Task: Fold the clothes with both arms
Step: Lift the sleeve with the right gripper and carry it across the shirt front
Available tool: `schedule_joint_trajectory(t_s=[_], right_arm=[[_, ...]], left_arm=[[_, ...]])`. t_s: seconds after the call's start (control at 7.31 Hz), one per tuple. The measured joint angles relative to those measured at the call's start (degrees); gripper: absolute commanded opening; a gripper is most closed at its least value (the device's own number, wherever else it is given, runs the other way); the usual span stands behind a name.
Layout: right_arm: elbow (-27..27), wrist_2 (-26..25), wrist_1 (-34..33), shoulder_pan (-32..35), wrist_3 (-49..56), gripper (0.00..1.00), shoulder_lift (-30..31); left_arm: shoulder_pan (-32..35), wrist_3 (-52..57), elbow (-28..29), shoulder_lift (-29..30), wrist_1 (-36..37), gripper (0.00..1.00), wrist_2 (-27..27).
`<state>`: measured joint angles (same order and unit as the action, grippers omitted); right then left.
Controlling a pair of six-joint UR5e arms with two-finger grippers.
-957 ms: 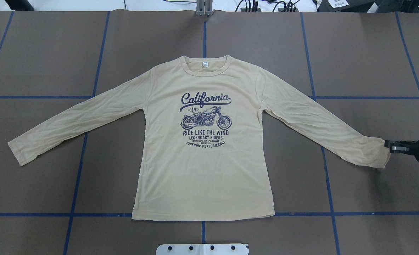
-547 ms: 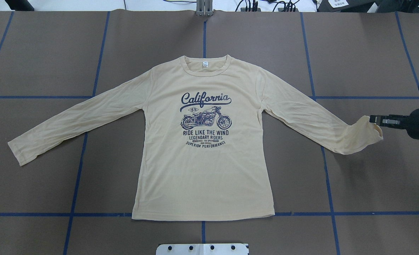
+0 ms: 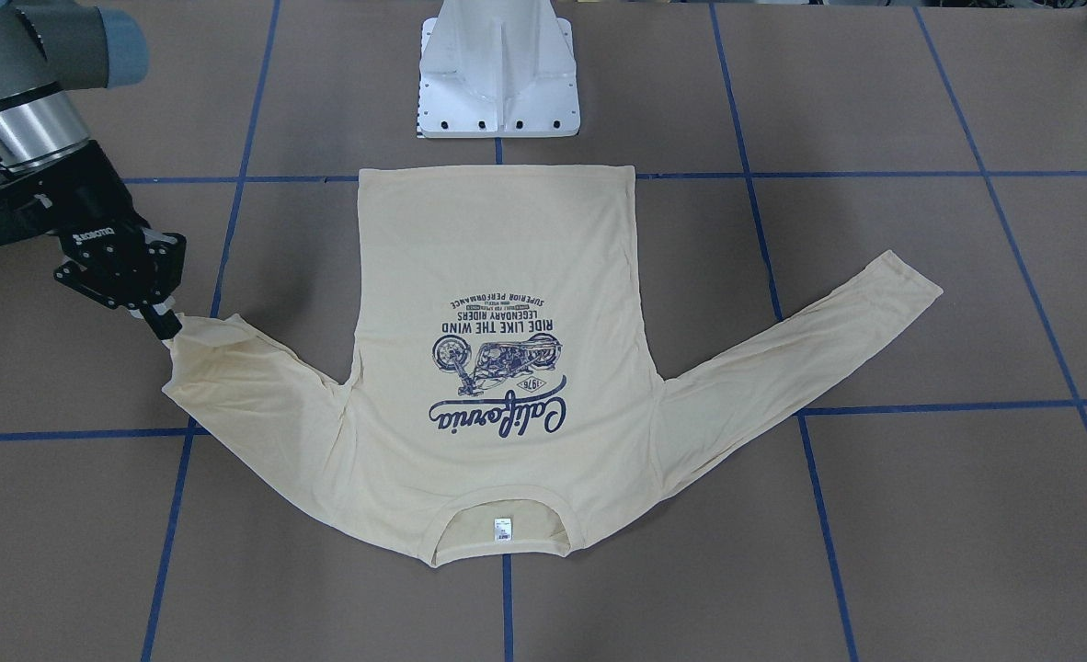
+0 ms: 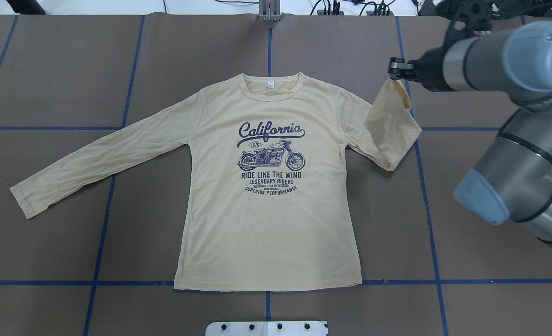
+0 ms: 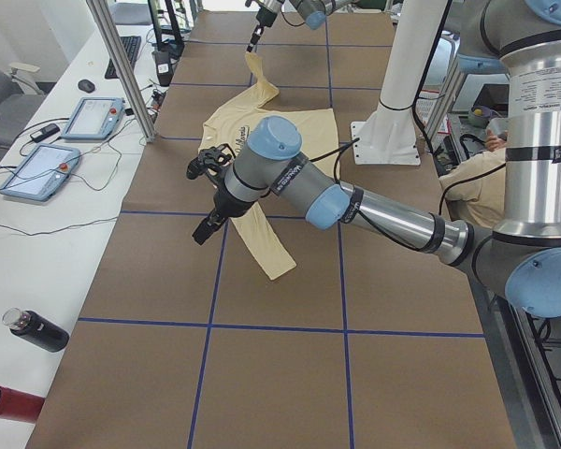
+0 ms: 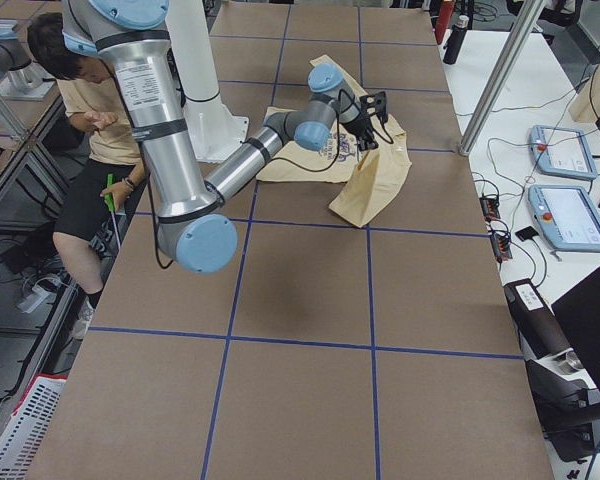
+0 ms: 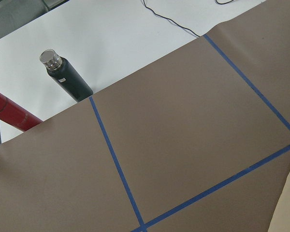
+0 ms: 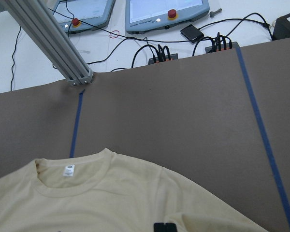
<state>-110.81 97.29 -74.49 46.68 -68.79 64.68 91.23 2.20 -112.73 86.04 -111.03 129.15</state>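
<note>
The cream long-sleeved shirt [image 4: 266, 224] lies flat, print up, with its collar toward the far side. Its left sleeve [image 4: 94, 158] stretches out flat. My right gripper [image 4: 395, 73] is shut on the cuff of the right sleeve [image 4: 390, 126], which hangs raised and doubled back beside the shoulder. The front view shows the same grip [image 3: 165, 326] on that sleeve [image 3: 231, 368]. Black fingertips [image 8: 164, 227] sit pressed together over the shirt [image 8: 111, 193]. My left gripper [image 5: 208, 223] hovers above the table beside the left sleeve [image 5: 262, 243]. I cannot tell whether it is open or shut.
The white pedestal base [image 3: 497, 83] stands at the shirt's hem side. A black bottle [image 7: 67, 77] and a red one [image 7: 12, 113] stand on the far bench, toward its left end. Teach pendants [image 5: 89, 117] and an aluminium post [image 8: 53, 43] line the far bench. A person [image 6: 90, 110] sits behind the robot.
My right gripper has lifted the right cuff off the table and carried it up and inward toward the shoulder. The sleeve now hangs doubled over. The rest of the shirt has not moved.
</note>
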Motion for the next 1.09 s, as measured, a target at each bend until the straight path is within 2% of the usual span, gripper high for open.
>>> schedule_joint_trajectory(t_s=[0.14, 0.27, 0.41, 0.68, 0.82, 1.09], right_arm=[[2.76, -4.30, -5.91, -2.71, -2.53, 0.00, -7.53], [8.23, -8.30, -8.54, -5.40, -4.94, 0.00, -14.86], [16.25, -10.96, -9.49, -7.56, -7.08, 0.00, -22.73], [35.82, -14.53, -9.65, -11.45, -12.19, 0.00, -39.49], [41.97, -16.51, -9.61, -13.38, -14.08, 0.00, -44.60], [50.39, -20.81, -9.48, -17.25, -16.85, 0.00, -50.29]], left_arm=[[0.00, 0.00, 0.00, 0.00, -0.02, 1.00, -0.02], [0.00, -0.02, 0.02, 0.00, 0.00, 1.00, -0.01], [0.00, -0.06, 0.04, 0.00, 0.01, 1.00, 0.02], [0.00, -0.09, 0.11, 0.00, 0.02, 1.00, 0.05], [0.00, -0.09, 0.16, 0.00, 0.05, 1.00, 0.03], [0.00, -0.09, 0.28, 0.00, 0.10, 1.00, -0.02]])
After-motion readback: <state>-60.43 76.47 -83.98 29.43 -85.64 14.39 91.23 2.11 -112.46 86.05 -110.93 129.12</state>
